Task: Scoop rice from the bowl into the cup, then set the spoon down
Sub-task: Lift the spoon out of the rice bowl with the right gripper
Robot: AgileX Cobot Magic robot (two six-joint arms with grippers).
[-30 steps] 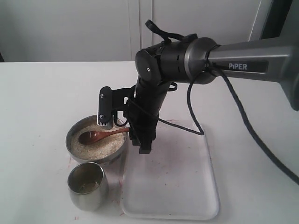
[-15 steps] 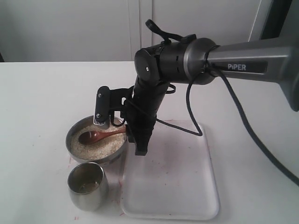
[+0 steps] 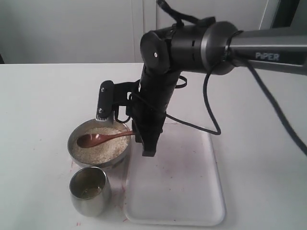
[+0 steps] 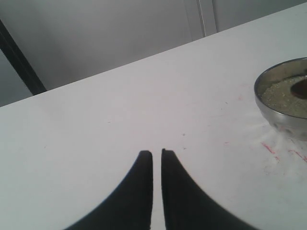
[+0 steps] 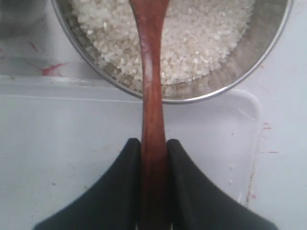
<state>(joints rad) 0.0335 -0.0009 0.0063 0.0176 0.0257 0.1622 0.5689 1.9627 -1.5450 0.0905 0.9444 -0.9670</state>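
Observation:
The steel bowl (image 3: pixel 73 147) holds white rice (image 3: pixel 103 149). My right gripper (image 3: pixel 135 136) is shut on the handle of the brown wooden spoon (image 3: pixel 98 139), whose oval end lies over the rice near the bowl's left side. In the right wrist view the spoon handle (image 5: pixel 152 96) runs from between the gripper (image 5: pixel 153 143) fingers out over the bowl rim (image 5: pixel 268 52) and rice (image 5: pixel 201 33). The steel cup (image 3: pixel 90 191) stands upright just in front of the bowl. My left gripper (image 4: pixel 157 153) is shut on nothing above bare table, with the bowl (image 4: pixel 263 103) off to one side.
A clear plastic tray (image 3: pixel 177 191) lies right of the bowl and cup, under the right wrist. A black cable (image 3: pixel 192 125) hangs from the right arm over the tray's far edge. Red marks stain the white table (image 3: pixel 38 105) near the bowl.
The right arm has risen and shifted slightly right. The spoon, still held, has slid a little to the left over the rice and lies flatter.

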